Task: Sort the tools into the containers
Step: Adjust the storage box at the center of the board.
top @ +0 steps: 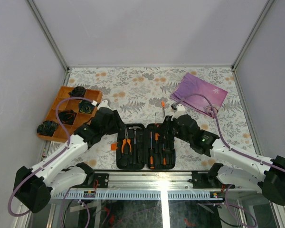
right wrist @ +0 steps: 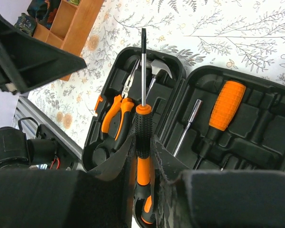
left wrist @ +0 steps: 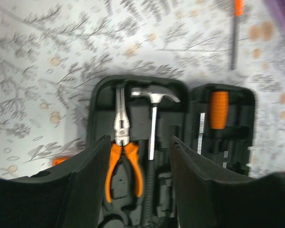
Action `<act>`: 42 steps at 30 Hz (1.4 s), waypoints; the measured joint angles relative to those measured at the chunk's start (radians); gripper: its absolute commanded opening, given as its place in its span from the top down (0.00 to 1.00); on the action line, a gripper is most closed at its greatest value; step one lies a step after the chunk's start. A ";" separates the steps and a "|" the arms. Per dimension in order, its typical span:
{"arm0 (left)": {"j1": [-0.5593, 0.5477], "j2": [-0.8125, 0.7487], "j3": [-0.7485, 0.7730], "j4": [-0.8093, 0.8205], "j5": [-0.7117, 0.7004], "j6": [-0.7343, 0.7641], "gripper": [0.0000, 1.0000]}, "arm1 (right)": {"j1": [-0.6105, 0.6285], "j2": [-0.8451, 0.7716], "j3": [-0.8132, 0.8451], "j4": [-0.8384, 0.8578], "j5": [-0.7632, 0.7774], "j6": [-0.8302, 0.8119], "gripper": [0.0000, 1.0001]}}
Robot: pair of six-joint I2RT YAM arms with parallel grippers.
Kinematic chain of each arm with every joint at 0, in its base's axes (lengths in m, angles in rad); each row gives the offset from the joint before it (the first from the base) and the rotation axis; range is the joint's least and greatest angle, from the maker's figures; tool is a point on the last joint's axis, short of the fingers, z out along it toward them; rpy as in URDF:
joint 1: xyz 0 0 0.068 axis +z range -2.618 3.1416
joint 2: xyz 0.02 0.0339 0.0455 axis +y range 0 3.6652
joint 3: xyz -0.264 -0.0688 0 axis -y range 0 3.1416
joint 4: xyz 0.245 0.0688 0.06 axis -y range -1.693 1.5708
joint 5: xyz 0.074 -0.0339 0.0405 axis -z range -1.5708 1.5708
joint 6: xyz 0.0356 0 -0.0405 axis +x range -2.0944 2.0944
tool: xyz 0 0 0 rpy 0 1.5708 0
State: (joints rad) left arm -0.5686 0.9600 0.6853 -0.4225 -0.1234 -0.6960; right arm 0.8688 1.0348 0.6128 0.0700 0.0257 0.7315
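Note:
The black tool case (top: 118,164) lies open near the table's front. Its left half holds orange-handled pliers (top: 126,144) and a hammer (top: 133,129). My left gripper (left wrist: 140,161) is open and empty, hovering above the pliers (left wrist: 122,152) and hammer (left wrist: 154,99). My right gripper (right wrist: 143,161) is shut on a black-and-orange screwdriver (right wrist: 142,128), its shaft pointing over the case's hinge line. The right half (right wrist: 268,95) holds an orange stubby driver (right wrist: 226,104) and a steel bit (right wrist: 187,126). Another screwdriver (top: 162,105) lies loose on the table beyond the case.
An orange divided tray (top: 53,108) with black coiled lumps stands at the left. A purple pouch (top: 199,92) with a cable across it lies at the back right. A small orange piece (top: 112,147) sits left of the case. The metal rail (top: 161,192) runs along the front edge.

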 measured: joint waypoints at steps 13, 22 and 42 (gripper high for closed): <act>0.016 0.160 -0.021 -0.056 -0.056 -0.004 0.55 | 0.000 -0.017 -0.019 -0.039 0.016 0.002 1.00; 0.034 0.216 -0.071 0.019 -0.089 -0.030 0.57 | 0.000 -0.019 -0.024 -0.040 0.017 0.002 1.00; 0.097 0.458 -0.067 0.269 -0.056 -0.037 0.87 | 0.000 -0.063 -0.040 -0.070 0.038 0.002 1.00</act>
State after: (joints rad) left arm -0.4713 1.4181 0.6186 -0.1532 -0.1799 -0.7326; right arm 0.8688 0.9714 0.5724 0.0002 0.0635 0.7330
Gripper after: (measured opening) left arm 0.185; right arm 0.196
